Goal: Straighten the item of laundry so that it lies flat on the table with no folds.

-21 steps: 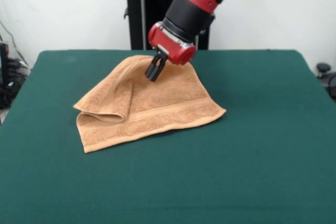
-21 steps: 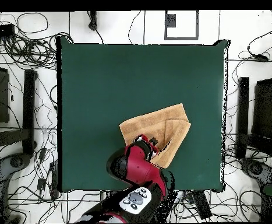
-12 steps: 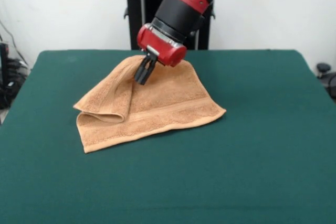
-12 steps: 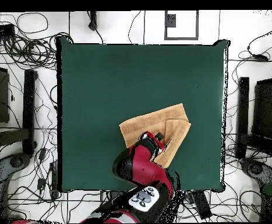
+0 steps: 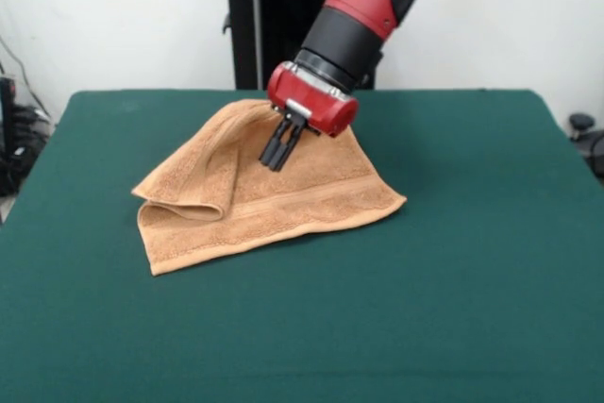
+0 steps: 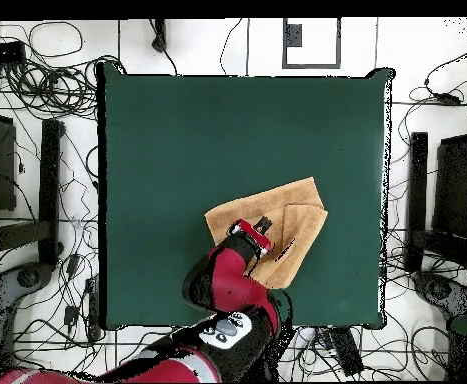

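The gripper — jaws nearly together, unclear if gripping — hides the folded towel's far part.

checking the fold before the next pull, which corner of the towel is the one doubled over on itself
The corner at the picture's left in the front view: the towel has a rolled-over flap there. Its right corner lies single and flat on the table.

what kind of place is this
Likely a robotics lab: a red Sawyer arm works over a towel on a green felt table, and the overhead view shows cables strewn across the floor.
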Motion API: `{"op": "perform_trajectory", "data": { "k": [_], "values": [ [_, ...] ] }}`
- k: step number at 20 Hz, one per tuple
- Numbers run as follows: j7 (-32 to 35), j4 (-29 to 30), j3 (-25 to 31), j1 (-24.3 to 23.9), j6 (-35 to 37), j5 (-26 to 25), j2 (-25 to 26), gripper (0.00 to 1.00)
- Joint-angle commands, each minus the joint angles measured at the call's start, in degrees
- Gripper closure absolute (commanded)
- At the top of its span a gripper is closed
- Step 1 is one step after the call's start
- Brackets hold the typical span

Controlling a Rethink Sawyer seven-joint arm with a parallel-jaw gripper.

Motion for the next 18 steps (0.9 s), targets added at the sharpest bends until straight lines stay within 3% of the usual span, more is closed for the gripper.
{"op": "perform_trajectory", "data": {
  "k": [1, 7, 14, 18],
  "values": [
    [7.62, -6.08, 7.90, -1.00, 0.91, 1.81, 1.37, 1.00],
    [8.35, -7.76, 9.96, -2.54, 0.40, 1.13, 1.69, 1.00],
    [11.16, -8.89, 20.72, -11.54, -0.05, -7.63, 0.80, 1.00],
    [10.92, -8.91, 23.31, -12.60, 1.27, -7.65, 0.82, 1.00]
  ]
}}
